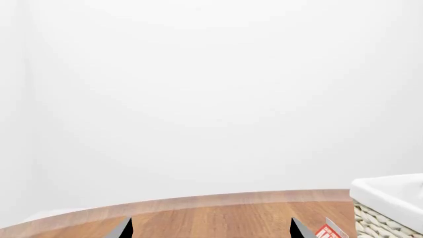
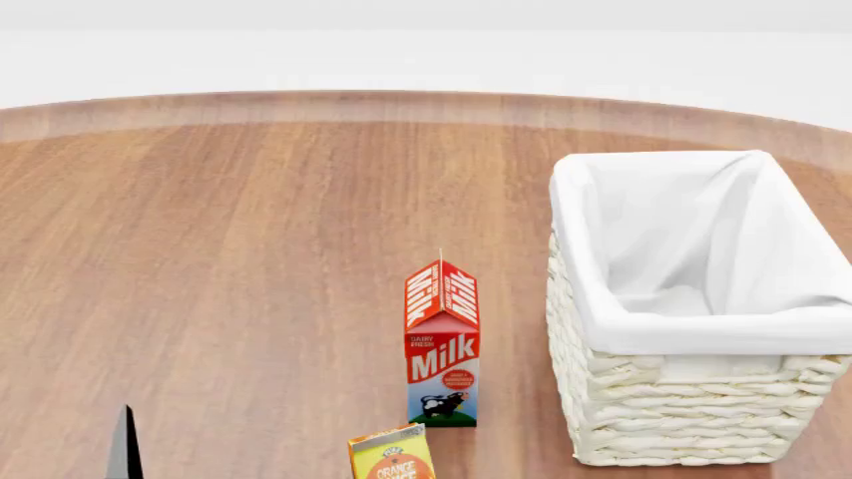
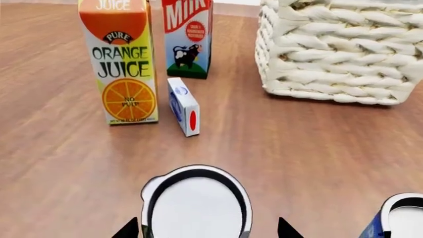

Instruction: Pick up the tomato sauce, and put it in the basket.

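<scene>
- Holding the right gripper [image 3: 206, 231] released, dark fingertips [image 3: 129, 230] spread wide.
- Straddling the tomato sauce can [image 3: 196, 204] with those tips, one on each side, a gap showing on at least one side; showing only the can's pale round top and dark rim, so not telling whether anything is touching.
- Standing the can upright on the wooden table [image 3: 317, 148], outside the basket [image 3: 337, 54] and well apart from it.
- Showing a blue can [image 3: 396, 220] just beside the tomato sauce can, cut off at the picture's edge.
- Lying farther out: a small blue-and-white box [image 3: 184, 106], just beside the upright orange juice carton [image 3: 122, 64].
- Standing behind those, the milk carton [image 3: 188, 39], near the basket's woven wall.
- Keeping the left gripper [image 1: 211, 231] released too, tips wide apart above bare table, gripping nothing.
- Catching in the left wrist view the basket's white liner and a corner of the milk carton.
- Seeing, from the head, the basket at the right and the milk carton just left of it.
</scene>
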Controlling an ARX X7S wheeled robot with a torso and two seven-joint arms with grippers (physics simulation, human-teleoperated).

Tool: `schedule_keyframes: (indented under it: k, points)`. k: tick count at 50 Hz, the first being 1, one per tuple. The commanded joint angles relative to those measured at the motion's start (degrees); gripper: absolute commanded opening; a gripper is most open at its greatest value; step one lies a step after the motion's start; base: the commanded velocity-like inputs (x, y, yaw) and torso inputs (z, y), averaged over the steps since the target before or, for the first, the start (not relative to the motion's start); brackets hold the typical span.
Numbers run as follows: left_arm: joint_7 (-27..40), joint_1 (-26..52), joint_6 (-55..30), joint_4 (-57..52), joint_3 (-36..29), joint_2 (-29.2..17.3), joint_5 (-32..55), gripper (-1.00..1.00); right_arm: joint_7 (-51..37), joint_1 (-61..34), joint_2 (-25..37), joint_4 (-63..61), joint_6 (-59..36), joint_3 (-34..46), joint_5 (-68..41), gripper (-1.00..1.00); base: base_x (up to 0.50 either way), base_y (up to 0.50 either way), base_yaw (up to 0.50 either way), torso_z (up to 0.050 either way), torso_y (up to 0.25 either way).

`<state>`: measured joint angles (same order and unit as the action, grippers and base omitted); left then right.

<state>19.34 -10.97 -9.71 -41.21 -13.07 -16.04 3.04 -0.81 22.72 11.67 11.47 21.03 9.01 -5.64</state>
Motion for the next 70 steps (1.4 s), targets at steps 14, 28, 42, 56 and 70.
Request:
schedule_keyframes:
  k: [14,28,42,56,70]
  points:
    - [0.9,0.2,0.2,0.0,-0.5,-0.8,1.0,1.00,-2.2,-0.1,0.7,-0.6,-0.8,1.2,1.9,-1.00,0.00,0.00,0.00,0.000,0.000]
    - [1.4,0.3,0.1,0.0,-0.8,-1.2,1.3,1.00,-5.9,5.5,3.9,-22.6,-2.6,-3.5,-2.8,-1.00,0.00,0.00,0.00,0.000,0.000]
    - [1.8,0.5,0.2,0.1,-0.8,-1.6,2.1,1.00,-9.1,2.5,6.5,-36.8,-10.5,-6.7,-5.2,-1.00,0.00,0.00,0.00,0.000,0.000]
    - [2.2,0.7,0.3,0.4,-1.0,-1.9,2.4,1.00,-11.3,-5.2,8.7,-44.1,-17.4,-8.9,-6.8,-1.00,0.00,0.00,0.00,0.000,0.000]
    - [2.5,1.1,0.2,0.8,-1.5,-2.2,2.4,1.00,-13.3,-17.9,10.6,-43.0,-24.9,-11.0,-8.7,-1.00,0.00,0.00,0.00,0.000,0.001]
